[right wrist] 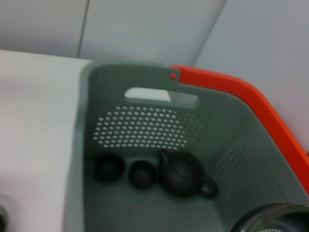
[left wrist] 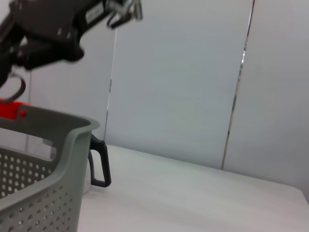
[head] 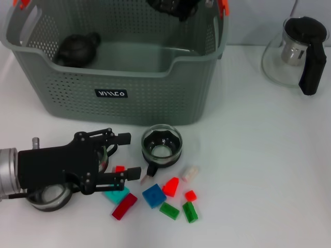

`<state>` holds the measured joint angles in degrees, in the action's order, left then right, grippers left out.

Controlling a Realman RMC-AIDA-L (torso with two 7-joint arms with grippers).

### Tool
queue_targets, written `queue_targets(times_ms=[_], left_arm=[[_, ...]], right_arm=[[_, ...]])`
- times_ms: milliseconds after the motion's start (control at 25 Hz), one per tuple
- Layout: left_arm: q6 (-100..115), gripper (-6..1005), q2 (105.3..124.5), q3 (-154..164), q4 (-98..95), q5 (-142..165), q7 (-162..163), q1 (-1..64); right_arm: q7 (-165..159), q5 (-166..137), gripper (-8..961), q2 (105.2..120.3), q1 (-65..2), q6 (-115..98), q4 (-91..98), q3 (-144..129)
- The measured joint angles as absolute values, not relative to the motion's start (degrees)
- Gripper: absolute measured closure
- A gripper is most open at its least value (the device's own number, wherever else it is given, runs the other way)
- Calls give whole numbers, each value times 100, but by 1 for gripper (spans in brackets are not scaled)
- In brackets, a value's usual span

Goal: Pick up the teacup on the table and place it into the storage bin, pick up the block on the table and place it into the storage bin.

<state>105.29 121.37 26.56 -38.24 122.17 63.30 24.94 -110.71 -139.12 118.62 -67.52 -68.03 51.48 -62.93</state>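
My left gripper [head: 126, 155] is spread open beside the glass teacup [head: 162, 144]; I should close squarely on its rim; my right gripper [head: 173, 7] hangs over the storage bin [head: 155, 98], grip unclear.

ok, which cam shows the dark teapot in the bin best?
Right wrist view: the dark teapot shows whole on the storage bin floor beside two small dark cups. The head view catches it partly behind the rim; the left wrist view misses it.
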Motion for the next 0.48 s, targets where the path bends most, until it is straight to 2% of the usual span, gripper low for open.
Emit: queue_targets(times_ms=[240, 480], left_arm=[[10535, 202, 12126, 2589, -3772, 12192, 6324, 2487], [10538, 201, 12131, 2580, -3770, 12139, 6309, 2487]], right_arm=[[-10766, -13889, 902, 11829, -6862, -5989, 4336, -6287], [-10388, -13856, 902, 11940, -6940, -5095, 3557, -6285]])
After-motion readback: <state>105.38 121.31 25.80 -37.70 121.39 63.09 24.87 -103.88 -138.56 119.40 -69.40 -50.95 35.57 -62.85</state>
